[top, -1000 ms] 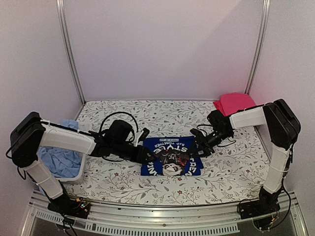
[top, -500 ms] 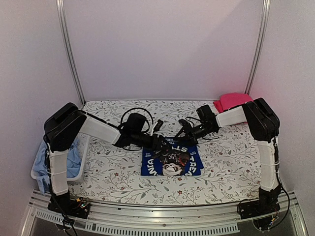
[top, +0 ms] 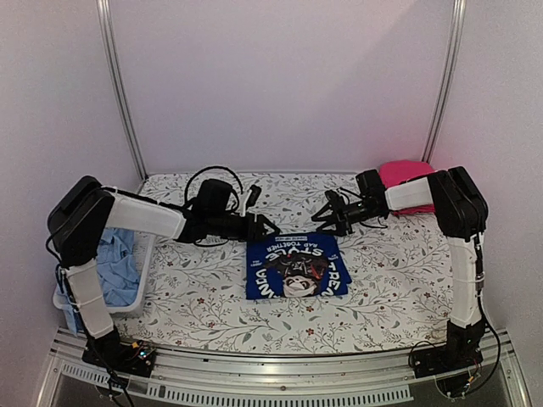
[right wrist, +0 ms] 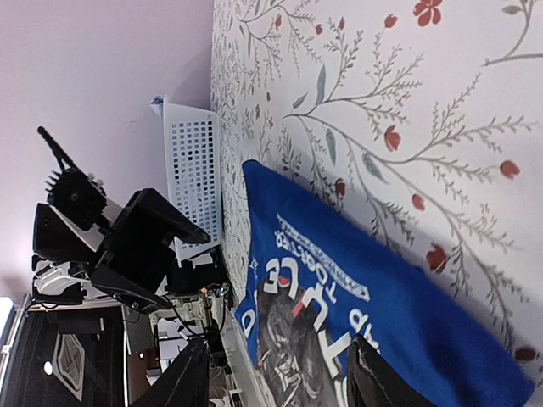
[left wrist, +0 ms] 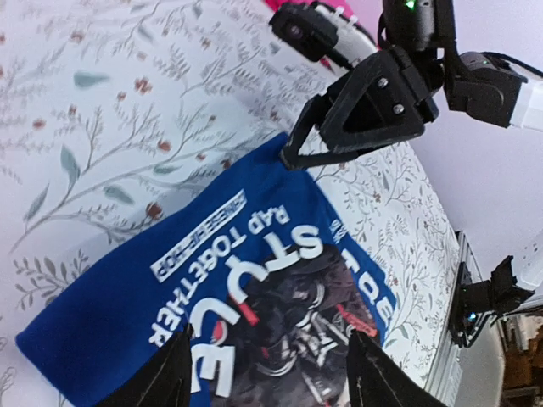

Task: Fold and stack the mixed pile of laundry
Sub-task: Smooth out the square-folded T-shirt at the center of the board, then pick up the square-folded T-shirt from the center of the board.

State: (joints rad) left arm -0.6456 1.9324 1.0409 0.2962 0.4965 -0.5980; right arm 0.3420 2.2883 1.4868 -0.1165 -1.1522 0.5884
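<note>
Floral-patterned desk cover carries a folded royal-blue shirt, lying flat mid-desk with its print up. The left jaws hang just past its far left corner and the right jaws by its far right corner. Both stand partly open and hold nothing. A light-blue garment fills the white perforated basket at left. A pink garment lies in the far right corner.

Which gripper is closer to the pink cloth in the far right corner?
Right. The right gripper hovers by the far right corner of the blue shirt, left of the pink cloth; the left gripper is by the shirt's far left corner, farther off.
</note>
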